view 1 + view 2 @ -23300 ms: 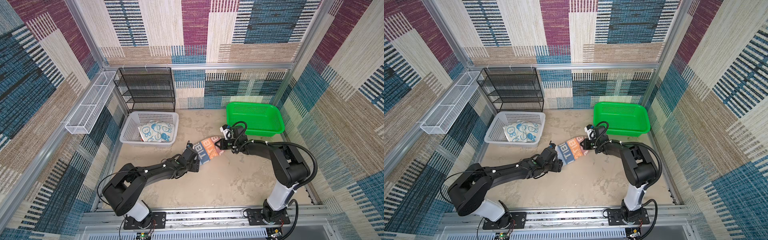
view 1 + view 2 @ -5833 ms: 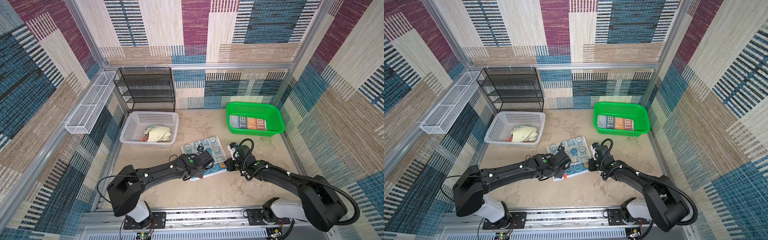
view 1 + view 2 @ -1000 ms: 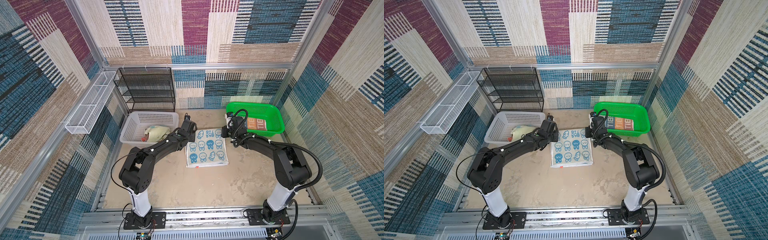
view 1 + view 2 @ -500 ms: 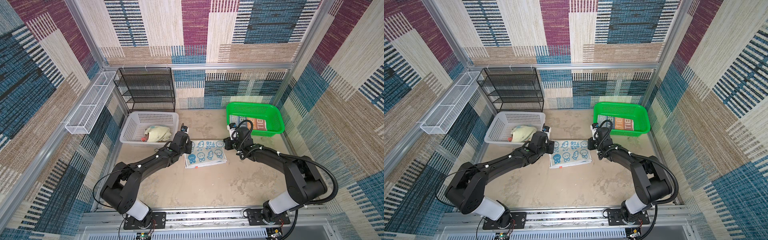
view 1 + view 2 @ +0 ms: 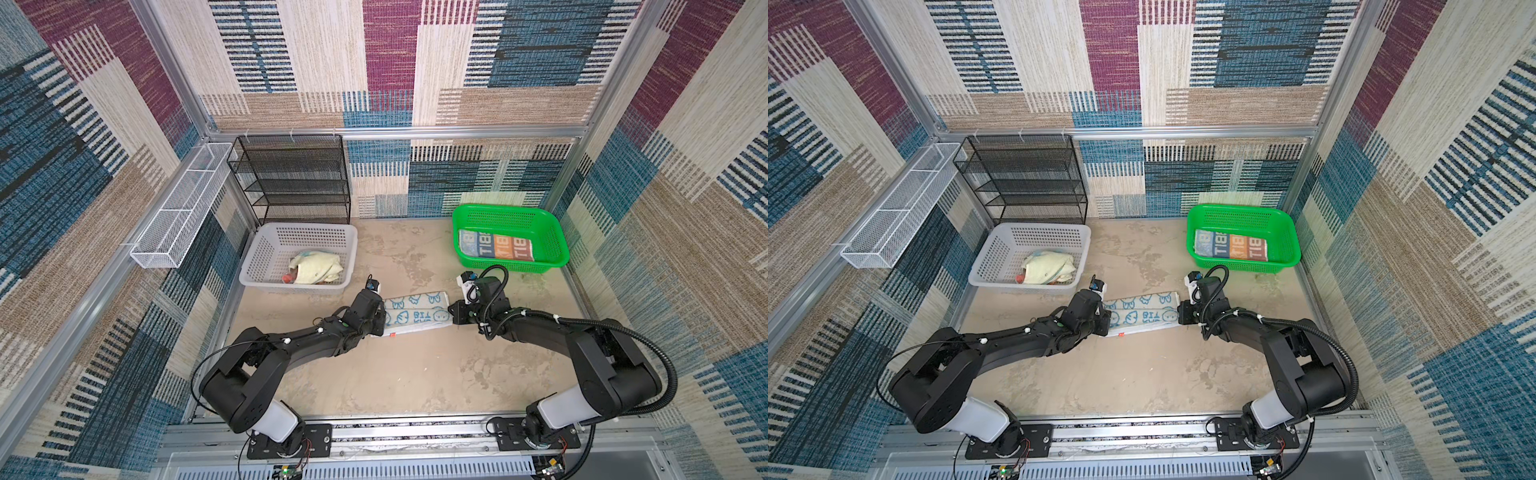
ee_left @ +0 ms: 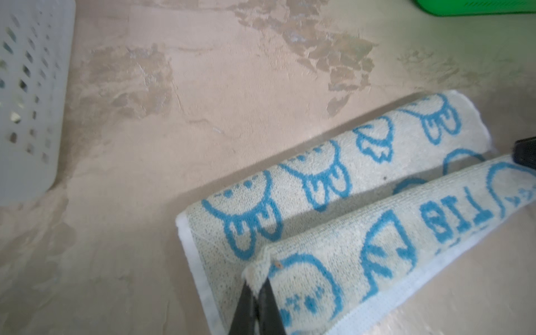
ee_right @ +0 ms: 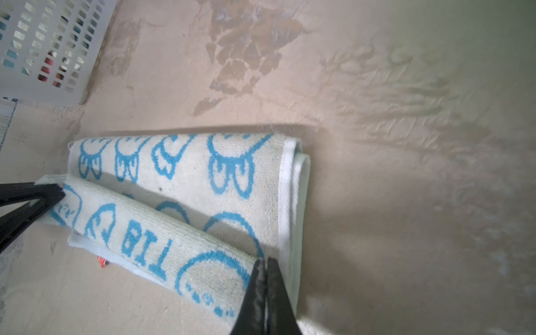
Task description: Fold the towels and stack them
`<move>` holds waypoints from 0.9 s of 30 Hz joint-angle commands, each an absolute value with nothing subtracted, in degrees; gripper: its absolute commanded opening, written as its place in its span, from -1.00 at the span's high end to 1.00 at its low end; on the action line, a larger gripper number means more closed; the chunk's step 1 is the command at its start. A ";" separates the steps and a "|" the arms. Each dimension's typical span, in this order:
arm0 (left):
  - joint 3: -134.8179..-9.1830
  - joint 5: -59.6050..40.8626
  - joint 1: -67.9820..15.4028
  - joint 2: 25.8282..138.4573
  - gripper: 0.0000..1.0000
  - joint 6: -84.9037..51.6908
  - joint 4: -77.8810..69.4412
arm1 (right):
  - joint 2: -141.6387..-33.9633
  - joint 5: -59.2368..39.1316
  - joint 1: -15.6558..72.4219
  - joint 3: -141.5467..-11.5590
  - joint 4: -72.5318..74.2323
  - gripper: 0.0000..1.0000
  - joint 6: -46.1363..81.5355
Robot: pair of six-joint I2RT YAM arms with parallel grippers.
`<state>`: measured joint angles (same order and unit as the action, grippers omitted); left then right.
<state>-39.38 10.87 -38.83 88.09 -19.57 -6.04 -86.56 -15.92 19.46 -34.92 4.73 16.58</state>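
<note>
Your blue-on-white rabbit towel (image 5: 415, 313) lay folded lengthwise on the desk (image 5: 415, 374); the striped towel (image 5: 495, 246) lay flat in the green basket (image 5: 507, 208), and a cream towel (image 5: 318, 268) sat crumpled, perhaps over others, in the white basket (image 5: 305, 227).

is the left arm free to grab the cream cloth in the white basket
Probably not yet: the left fingers are shut on the rabbit towel. The cream cloth lies uncovered in the white basket nearby.

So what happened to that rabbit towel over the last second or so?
The left fingers and right fingers pulled the far edge of the rabbit towel toward the robot's side, folding the flat towel into a narrow strip. They stay pinched on its corners and have let nothing go. The striped towel in the green basket and the cloths in the white basket have not moved.
</note>
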 commanded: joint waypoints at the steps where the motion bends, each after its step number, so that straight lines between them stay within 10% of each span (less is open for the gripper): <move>1: -37.68 15.80 -39.99 87.65 1.00 -22.75 -8.93 | -85.76 -16.26 19.53 -33.85 7.17 1.00 18.45; 9: -32.18 19.60 -42.92 80.31 0.12 -22.85 -9.93 | -82.79 -16.24 19.56 -32.65 3.89 0.70 18.78; 27: -26.20 28.79 -45.79 61.81 -0.06 -24.51 -4.75 | -73.33 -11.96 19.55 -32.97 0.43 -0.08 18.95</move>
<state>-25.36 27.40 -45.80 61.93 -23.92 -6.28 -72.44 -11.77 19.49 -32.01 -0.64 19.22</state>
